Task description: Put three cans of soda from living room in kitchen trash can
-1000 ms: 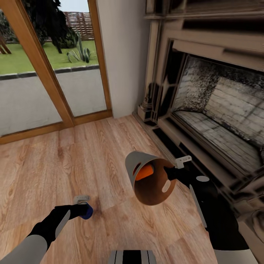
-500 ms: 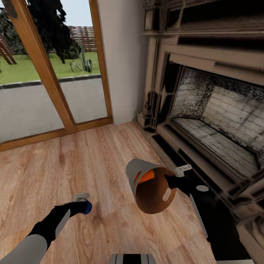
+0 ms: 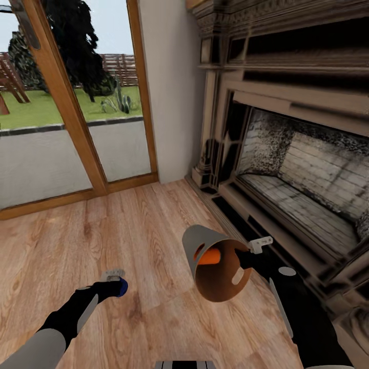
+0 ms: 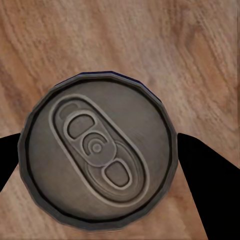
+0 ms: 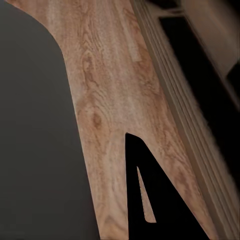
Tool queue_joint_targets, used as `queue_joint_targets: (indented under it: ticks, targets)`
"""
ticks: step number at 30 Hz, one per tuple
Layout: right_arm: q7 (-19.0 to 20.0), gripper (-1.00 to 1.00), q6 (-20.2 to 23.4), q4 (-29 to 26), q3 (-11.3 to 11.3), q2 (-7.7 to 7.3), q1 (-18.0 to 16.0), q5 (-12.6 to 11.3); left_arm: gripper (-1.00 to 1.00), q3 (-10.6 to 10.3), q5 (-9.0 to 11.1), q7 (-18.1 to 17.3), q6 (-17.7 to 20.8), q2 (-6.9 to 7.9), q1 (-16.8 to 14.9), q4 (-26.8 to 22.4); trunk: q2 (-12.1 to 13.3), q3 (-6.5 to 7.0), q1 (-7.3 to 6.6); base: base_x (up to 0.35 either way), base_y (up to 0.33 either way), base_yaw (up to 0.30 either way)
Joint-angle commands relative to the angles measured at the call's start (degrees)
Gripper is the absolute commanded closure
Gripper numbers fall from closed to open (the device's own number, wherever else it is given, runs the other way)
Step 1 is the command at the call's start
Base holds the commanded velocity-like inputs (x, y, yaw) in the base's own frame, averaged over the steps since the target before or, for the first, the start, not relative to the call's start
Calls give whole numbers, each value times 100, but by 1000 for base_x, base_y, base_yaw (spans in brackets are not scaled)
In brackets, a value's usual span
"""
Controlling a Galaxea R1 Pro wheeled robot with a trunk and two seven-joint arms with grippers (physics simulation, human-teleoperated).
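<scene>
Gripping the dark blue can (image 3: 121, 287) between its fingers, the left tool (image 3: 117, 283) hangs over the wood floor (image 3: 143, 225), silver top toward its wrist camera; the right tool (image 3: 245, 259) clamps the rim of a tilted trash can (image 3: 205, 246). An orange can (image 3: 210, 257) lies inside, long axis roughly level, beside the fireplace (image 3: 302, 179).

no readable text, labels, brands or numbers anywhere, silver top of the dark blue can (image 4: 97, 157) bare metal, only a pull tab
</scene>
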Motion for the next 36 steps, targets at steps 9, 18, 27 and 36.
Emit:
queue_joint_targets:
  ticks: [9,18,27,36]
  targets:
    - [-10,100,3,22,9,20,-2,-83,100,-4,-5,79,-102,1,6,10,11,179,-21,0,0,0]
    - [-19,100,-147,253,2,21,-2,-105,100,-11,-3,69,-362,2,18,7,11,177,-21,-17,70,5]
    - [-22,100,-162,272,6,25,-1,-115,100,-13,-3,63,-379,1,19,6,11,154,-21,-165,240,69]
    - [-22,100,-163,288,11,25,-1,-115,100,-13,-3,61,-380,1,19,6,11,126,-21,-209,191,106]
